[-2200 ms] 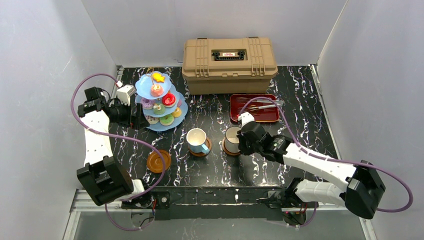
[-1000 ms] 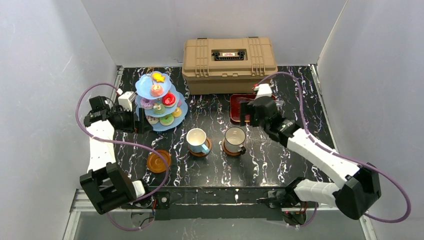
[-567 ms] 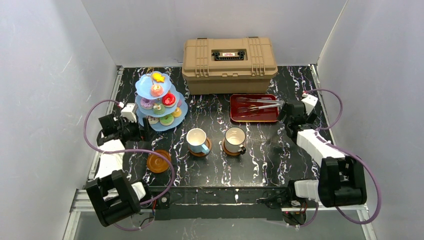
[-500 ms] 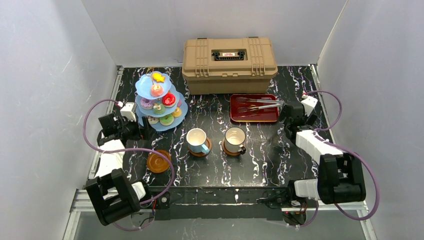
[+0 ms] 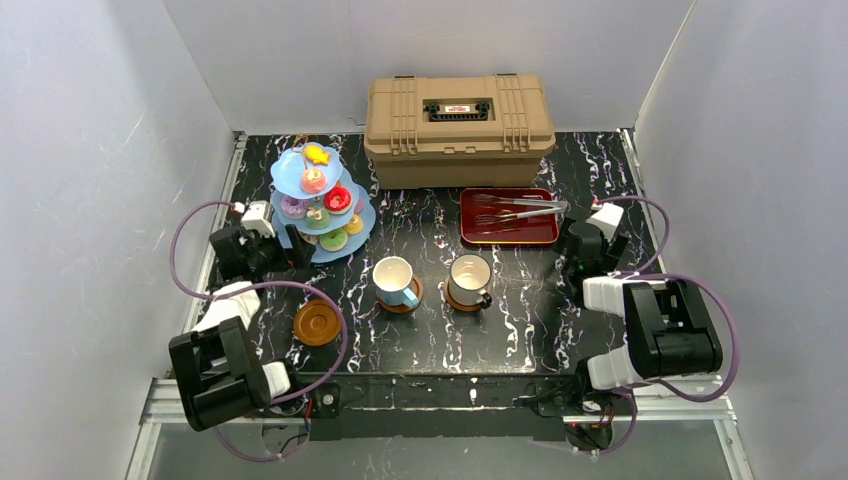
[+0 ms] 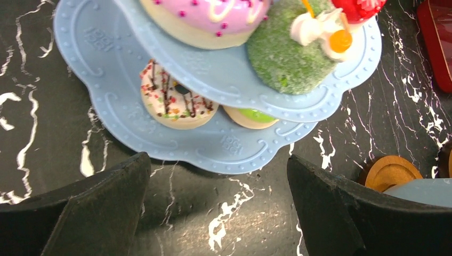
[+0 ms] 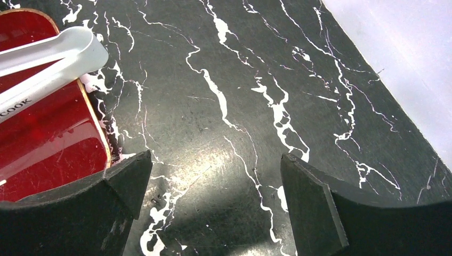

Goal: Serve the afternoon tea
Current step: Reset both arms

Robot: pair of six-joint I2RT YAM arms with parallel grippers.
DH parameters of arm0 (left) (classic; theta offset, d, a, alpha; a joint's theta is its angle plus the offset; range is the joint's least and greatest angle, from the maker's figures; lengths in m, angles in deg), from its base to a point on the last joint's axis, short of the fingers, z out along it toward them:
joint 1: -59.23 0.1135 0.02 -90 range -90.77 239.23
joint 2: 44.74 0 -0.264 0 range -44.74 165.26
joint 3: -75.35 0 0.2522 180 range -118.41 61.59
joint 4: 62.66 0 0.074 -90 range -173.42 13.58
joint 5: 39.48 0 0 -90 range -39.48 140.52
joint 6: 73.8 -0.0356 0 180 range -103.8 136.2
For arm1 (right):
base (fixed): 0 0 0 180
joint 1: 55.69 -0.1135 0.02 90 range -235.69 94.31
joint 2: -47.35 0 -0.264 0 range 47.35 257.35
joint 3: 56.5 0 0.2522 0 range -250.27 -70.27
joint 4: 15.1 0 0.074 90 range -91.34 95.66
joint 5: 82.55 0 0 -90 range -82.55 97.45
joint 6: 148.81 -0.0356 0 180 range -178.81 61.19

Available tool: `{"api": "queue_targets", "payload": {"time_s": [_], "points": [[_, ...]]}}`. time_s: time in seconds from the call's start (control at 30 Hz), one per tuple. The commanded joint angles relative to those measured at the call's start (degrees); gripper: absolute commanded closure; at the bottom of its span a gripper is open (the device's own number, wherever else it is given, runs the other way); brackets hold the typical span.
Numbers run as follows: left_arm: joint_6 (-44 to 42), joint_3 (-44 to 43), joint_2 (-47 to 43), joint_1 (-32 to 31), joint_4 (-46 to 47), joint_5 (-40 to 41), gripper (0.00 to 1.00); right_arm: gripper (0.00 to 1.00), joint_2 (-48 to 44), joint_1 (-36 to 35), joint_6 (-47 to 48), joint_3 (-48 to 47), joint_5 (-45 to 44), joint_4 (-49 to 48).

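Observation:
The light-blue three-tier cake stand (image 5: 357,222) stands at the back left, loaded with toy donuts and cakes (image 5: 338,198). A light-blue mug (image 5: 395,279) and a white mug (image 5: 468,277) each sit on a brown saucer in the middle. Another saucer (image 5: 317,323) lies bare at the front left. My left gripper (image 5: 296,256) is open and low at the stand's near edge. In the left wrist view the left gripper (image 6: 217,160) faces the bottom tier (image 6: 106,64) and a sprinkled donut (image 6: 171,101). My right gripper (image 5: 568,250) is open with nothing in it, and in the right wrist view the right gripper (image 7: 216,157) is over bare table.
A tan toolbox (image 5: 458,127) stands at the back. A dark-red tray (image 5: 508,226) with metal tongs (image 5: 520,208) lies just left of the right gripper; the tray (image 7: 42,133) and tongs (image 7: 48,56) show in the right wrist view. White walls enclose three sides.
The right arm has swung from the white mug to the right and folded back near its base. The left arm has drawn back and lowered beside the stand. The left gripper stayed open, and the right gripper has opened.

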Motion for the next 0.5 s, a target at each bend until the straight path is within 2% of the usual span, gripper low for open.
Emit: {"api": "queue_targets", "payload": {"time_s": [0.0, 0.07, 0.2, 0.47], "points": [[4.1, 3.2, 0.7, -5.3, 13.2, 6.7, 0.02, 0.02, 2.5, 0.3, 5.0, 1.8, 0.8, -13.2], [4.5, 4.7, 1.5, -8.9, 17.6, 10.4, 0.02, 0.02, 3.7, 0.3, 6.3, 2.0, 0.7, -15.6], [5.6, 7.9, 4.7, -11.5, 28.2, 15.9, 0.02, 0.02, 6.3, 0.4, 7.5, 0.9, 2.2, -17.3], [4.0, 11.0, 8.0, -13.9, 37.0, 19.7, 0.02, 0.02, 7.3, 0.4, 8.5, 3.7, 4.2, -22.8]]}}
